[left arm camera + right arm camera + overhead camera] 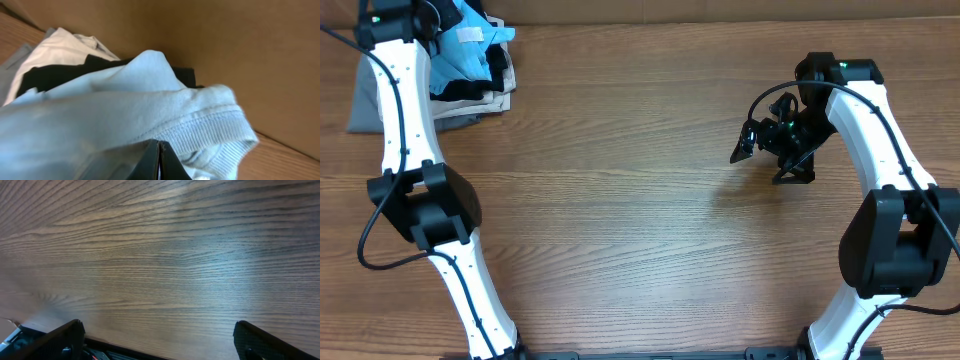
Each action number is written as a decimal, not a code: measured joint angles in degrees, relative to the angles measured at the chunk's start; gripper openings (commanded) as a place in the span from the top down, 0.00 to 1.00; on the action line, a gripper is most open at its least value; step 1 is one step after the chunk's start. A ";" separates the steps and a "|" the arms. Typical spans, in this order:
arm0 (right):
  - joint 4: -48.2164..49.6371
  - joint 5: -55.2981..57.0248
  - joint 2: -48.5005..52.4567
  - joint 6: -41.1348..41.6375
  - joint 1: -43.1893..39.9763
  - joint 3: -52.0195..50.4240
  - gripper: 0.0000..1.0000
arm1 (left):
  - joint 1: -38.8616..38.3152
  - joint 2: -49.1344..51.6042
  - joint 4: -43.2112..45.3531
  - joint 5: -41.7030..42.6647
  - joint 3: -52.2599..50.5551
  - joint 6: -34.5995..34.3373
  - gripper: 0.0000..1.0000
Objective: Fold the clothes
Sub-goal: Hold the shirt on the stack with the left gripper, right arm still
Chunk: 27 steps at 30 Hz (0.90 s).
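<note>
My left gripper (pixel 159 160) is sitting at the counter's (pixel 640 220) far left corner. The T-shirt (pixel 125 100) is lying directly before it, on top of the stack of folded garments (pixel 470 102). My right gripper (pixel 772 150) is hovering well apart, over the counter.

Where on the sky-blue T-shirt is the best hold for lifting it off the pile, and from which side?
Grip the ribbed collar of the T-shirt: a thick, raised edge on top of the pile. Come from above on the table side, since a brown wall stands close behind. The left gripper looks shut and empty just beside it.
</note>
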 measured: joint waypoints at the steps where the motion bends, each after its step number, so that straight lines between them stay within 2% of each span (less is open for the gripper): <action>1: -0.04 0.00 0.00 0.00 0.00 0.00 0.02 | 0.02 0.66 0.66 -0.04 0.00 0.00 0.96; 5: -0.02 0.00 0.00 0.04 0.00 0.00 0.02 | 0.68 5.07 4.37 0.02 0.00 0.00 0.96; 12: -0.96 0.00 0.00 1.33 0.11 0.00 0.02 | 1.84 12.26 19.67 1.03 0.02 0.24 0.96; 15: -1.75 0.09 0.00 1.73 0.48 0.00 0.02 | 2.05 12.63 23.28 0.15 0.07 0.44 0.96; 21: -0.96 0.22 0.00 2.58 3.06 0.00 0.02 | 3.37 12.41 17.59 -0.07 4.11 0.66 0.95; 27: -0.37 0.28 0.00 2.78 4.28 0.00 0.02 | 4.81 7.26 9.68 -0.83 5.51 3.74 0.92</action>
